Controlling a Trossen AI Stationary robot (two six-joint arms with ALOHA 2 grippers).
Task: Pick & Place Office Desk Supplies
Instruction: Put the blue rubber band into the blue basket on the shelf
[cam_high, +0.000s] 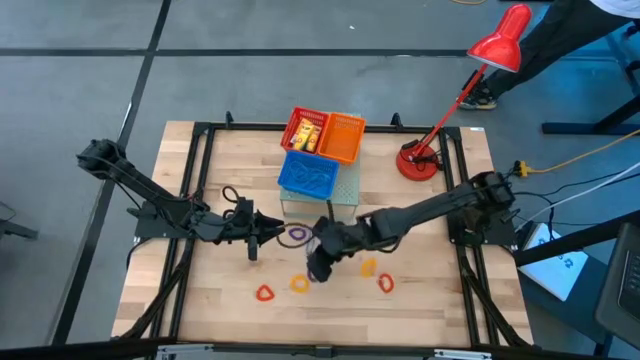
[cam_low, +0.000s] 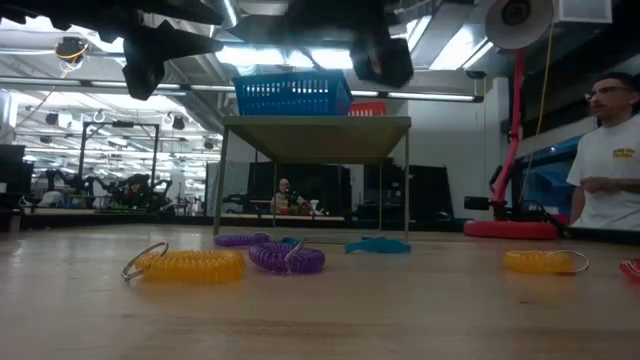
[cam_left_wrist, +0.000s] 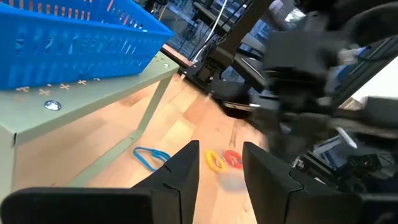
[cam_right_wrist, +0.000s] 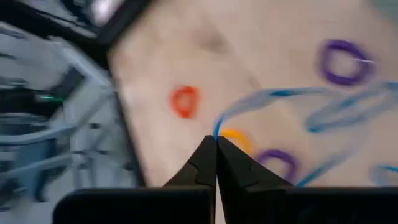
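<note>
**Right gripper pinches a blue loop above the table's middle**

Between the closed fingertips of the right gripper (cam_right_wrist: 216, 140) a thin blue coiled loop (cam_right_wrist: 273, 94) is pinched at one end, its strand blurred as it trails off over the wood. From above, that gripper (cam_high: 318, 268) sits near the middle of the light wooden table (cam_high: 430, 300), just off the front of the low green stand (cam_high: 345, 193).

Around it lie more coiled loops: a purple one (cam_high: 296, 235) beside the gripper, orange ones (cam_high: 300, 284) and (cam_high: 368, 267), and red ones (cam_high: 264, 293) and (cam_high: 386, 283) nearer the front edge. At table height, a yellow-orange coil (cam_low: 190, 265), a purple coil (cam_low: 288, 258) and a flat blue loop (cam_low: 377, 244) rest on the boards.

The left gripper (cam_left_wrist: 219, 167) hangs left of centre with its fingers part-way apart and nothing between them.

A blue mesh basket (cam_high: 307, 174) stands on the stand; red (cam_high: 304, 130) and orange (cam_high: 345, 137) mesh baskets sit behind it. A red desk lamp (cam_high: 420, 160) stands at the back right. A person in a white shirt (cam_low: 608, 160) with small unreadable yellow lettering stands beyond the table.
</note>
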